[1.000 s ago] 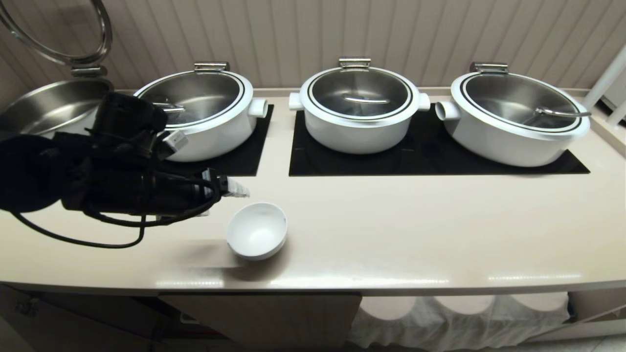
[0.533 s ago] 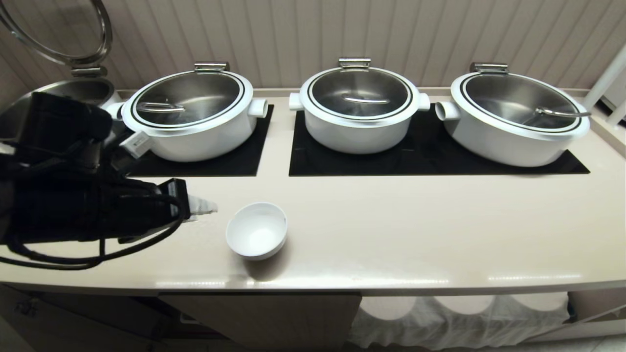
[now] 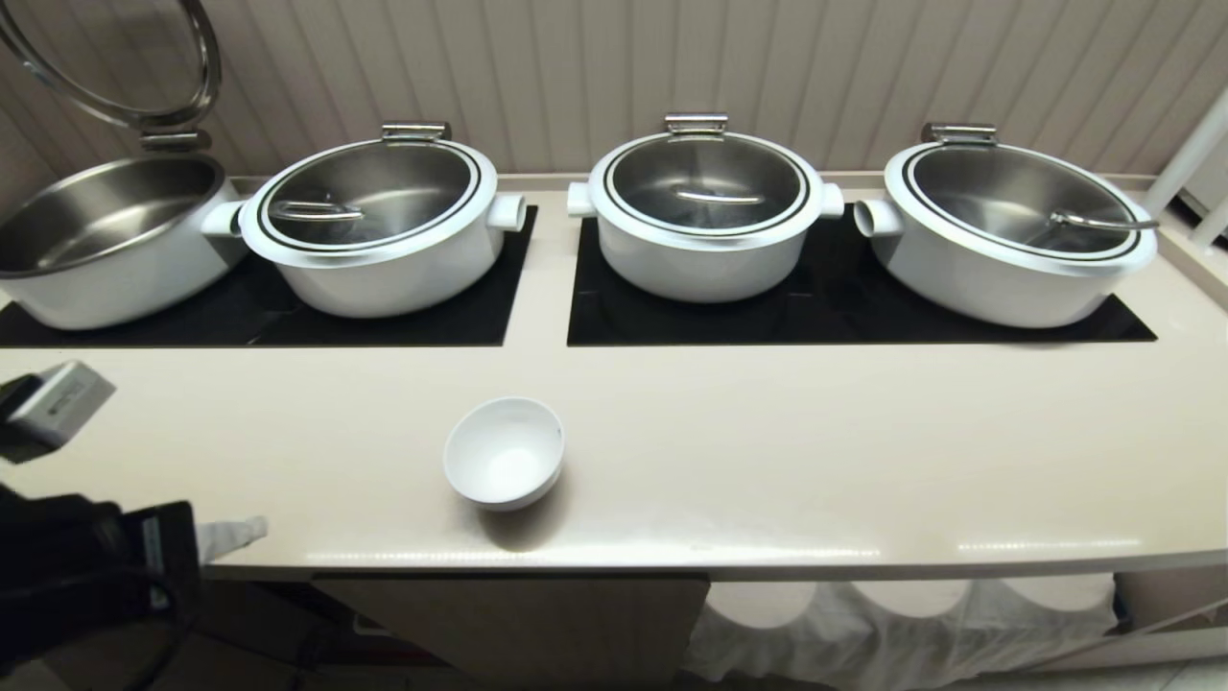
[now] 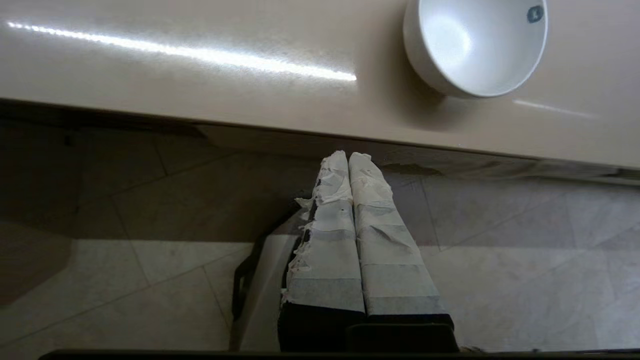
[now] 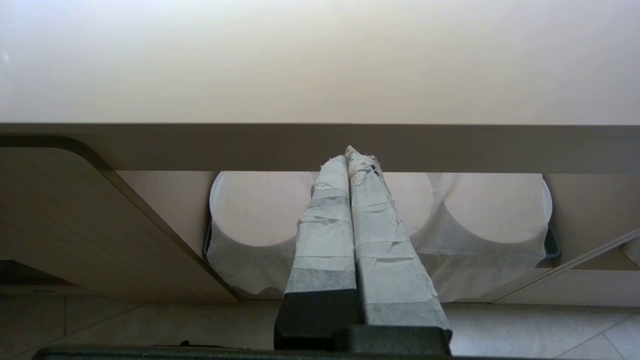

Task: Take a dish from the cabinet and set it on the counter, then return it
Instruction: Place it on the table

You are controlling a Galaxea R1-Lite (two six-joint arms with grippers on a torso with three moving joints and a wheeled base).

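The dish (image 3: 504, 465), a small white bowl, stands upright and alone on the cream counter (image 3: 815, 451) near its front edge. In the left wrist view the dish (image 4: 475, 45) shows a small dark mark on its inner wall. My left gripper (image 3: 235, 536) hangs at the counter's front edge, far left of the dish and apart from it. Its taped fingers (image 4: 370, 210) are pressed together, shut on nothing. My right gripper (image 5: 352, 156) is shut and empty, parked below the counter's edge (image 5: 320, 145) in front of the cabinet (image 5: 590, 220).
Three big white pots with glass lids (image 3: 705, 216) sit on black glass panels (image 3: 1103, 326) at the back, plus an open steel pan (image 3: 106, 235) at far left. Below the counter a cabinet door (image 3: 518, 624) stands open beside cloth-draped white rounds (image 5: 260, 207).
My left arm has drawn back from beside the dish, leftwards to the counter's front edge, and its fingers have shut. The dish has stayed where it was.
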